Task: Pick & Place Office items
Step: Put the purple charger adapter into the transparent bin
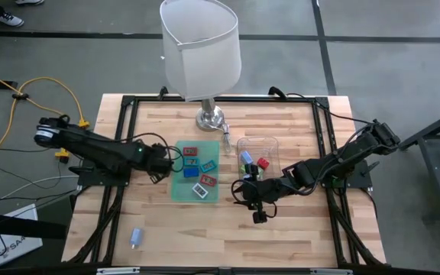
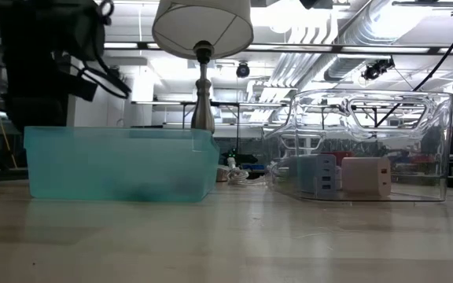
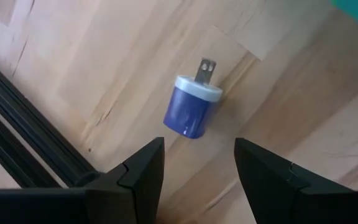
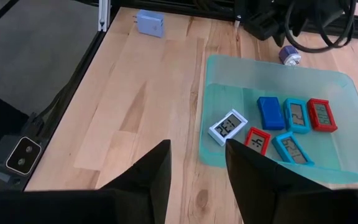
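Note:
A blue plug-in charger (image 3: 191,111) with a light cap and two metal prongs lies on its side on the wood, just left of the green translucent tray (image 1: 176,187). It also shows in the right wrist view (image 4: 289,56). My left gripper (image 3: 199,149) hangs open above it, one finger on each side, touching nothing. Several small flat pieces in red, blue, teal and white (image 4: 268,112) lie in the green tray. My right gripper (image 4: 197,152) is open and empty, between the green tray and the clear tray (image 1: 270,143), pointing at the green tray.
A lamp with a white shade (image 1: 201,46) stands at the far middle of the table. The clear tray holds several chunky pieces (image 1: 263,162). A light blue charger (image 1: 136,237) lies alone near the front left. Black frame rails (image 1: 121,137) run along the table's sides.

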{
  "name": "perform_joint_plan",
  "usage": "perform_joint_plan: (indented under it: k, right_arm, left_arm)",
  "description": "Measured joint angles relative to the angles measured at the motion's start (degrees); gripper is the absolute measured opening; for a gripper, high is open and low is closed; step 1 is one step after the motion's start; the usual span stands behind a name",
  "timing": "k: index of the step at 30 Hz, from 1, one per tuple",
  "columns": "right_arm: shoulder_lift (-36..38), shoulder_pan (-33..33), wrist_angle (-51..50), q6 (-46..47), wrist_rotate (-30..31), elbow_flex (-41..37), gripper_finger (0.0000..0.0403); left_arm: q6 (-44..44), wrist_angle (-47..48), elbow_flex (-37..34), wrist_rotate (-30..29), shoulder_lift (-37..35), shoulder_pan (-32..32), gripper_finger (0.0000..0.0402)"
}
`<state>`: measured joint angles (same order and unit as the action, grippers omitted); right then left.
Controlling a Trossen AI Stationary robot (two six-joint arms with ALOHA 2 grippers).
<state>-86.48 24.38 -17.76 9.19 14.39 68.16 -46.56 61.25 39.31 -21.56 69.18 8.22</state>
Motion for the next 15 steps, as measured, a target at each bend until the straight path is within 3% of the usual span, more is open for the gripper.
perform_joint_plan:
  k: [15]
  right_arm:
    - [0.0, 0.0, 0.0, 0.0, 0.0, 0.0, 0.0138]
  left_arm:
    - [15.75, -4.39, 0.0, 7.09, 0.73, -12.22, 0.0186]
